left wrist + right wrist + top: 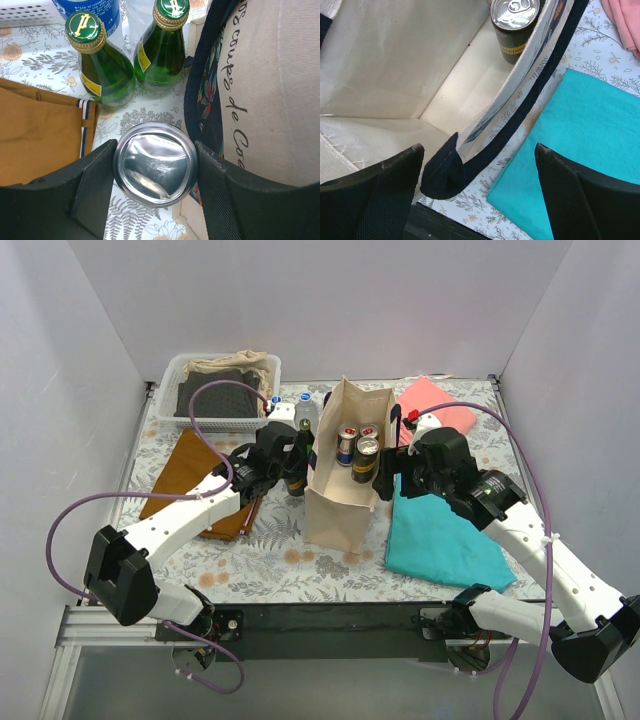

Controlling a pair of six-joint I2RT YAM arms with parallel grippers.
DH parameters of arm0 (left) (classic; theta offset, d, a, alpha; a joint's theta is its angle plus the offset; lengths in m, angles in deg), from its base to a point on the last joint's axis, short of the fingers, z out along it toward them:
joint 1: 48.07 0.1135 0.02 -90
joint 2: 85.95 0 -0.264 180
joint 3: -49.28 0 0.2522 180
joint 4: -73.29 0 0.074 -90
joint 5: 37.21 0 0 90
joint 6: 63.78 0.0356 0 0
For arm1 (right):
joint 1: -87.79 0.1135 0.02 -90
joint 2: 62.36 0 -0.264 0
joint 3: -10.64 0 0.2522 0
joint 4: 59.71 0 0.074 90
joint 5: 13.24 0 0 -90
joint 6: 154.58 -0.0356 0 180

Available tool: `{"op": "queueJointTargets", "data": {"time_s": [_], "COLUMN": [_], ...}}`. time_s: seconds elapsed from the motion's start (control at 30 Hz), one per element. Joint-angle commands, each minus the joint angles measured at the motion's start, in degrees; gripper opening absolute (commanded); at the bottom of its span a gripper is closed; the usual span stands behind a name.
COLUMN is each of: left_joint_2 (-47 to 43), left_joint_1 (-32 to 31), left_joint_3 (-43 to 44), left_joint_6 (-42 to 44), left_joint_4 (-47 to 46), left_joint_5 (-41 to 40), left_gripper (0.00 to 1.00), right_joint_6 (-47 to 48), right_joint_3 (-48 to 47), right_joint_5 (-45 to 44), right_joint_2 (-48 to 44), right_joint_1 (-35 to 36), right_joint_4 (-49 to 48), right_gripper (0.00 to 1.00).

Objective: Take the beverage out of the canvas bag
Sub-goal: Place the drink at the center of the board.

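Left pincer (155, 172): closed on a can (155, 162), with one pad pressed to each side of its body. The end facing the wrist camera is a plain dome with no tab, so I judge it to be the base. This can is outside the canvas bag (270, 100), just beside its printed wall and above the table (45, 60). Two green glass bottles (102, 70) stand just beyond it.

Right pincer (479, 150): spread wide and gripping nothing. It hangs over the bag's near corner with the navy strap (527, 112) lying between its fingers, untouched as far as I can see.

Beverages to be removed: three cans (347, 447) stand upright and close together in the far half of the bag. The right wrist view shows one of them, a dark can (514, 22) with a yellow band, tab up, against the bag's wall.

Handling, in my judgement:
- **Cans:** rigid but thin-walled, smooth and liable to slip. They would be weighty if full, which cannot be told.
- **Hold:** best taken across the body below the rim, from above. Finger room between neighbouring cans is tight.
- **Bag:** soft cloth, so its walls will give and the strap may snag.
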Motion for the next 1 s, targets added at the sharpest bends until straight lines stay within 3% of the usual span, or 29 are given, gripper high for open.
{"op": "queueJointTargets", "data": {"time_s": [0.0, 0.57, 0.97], "left_joint_2": [-0.87, 1.94, 5.46], "left_joint_1": [0.13, 0.13, 0.04], "left_joint_3": [-1.05, -6.50, -6.41], "left_joint_6": [-0.28, 2.09, 5.35], "left_joint_4": [-9.81, -20.70, -23.18], "left_joint_5": [-2.15, -2.67, -2.85], "left_gripper": [0.00, 0.00, 0.00], "right_joint_6": [-0.02, 0.42, 0.59], "right_joint_3": [-2.37, -2.02, -1.23], "right_joint_5": [0.49, 0.31, -0.30], "right_joint_2": [0.26, 0.87, 0.26], "right_joint_1": [-0.13, -0.12, -0.13], "right_joint_4": [-1.35, -1.44, -1.44], "right_gripper": [0.96, 0.96, 0.96]}}
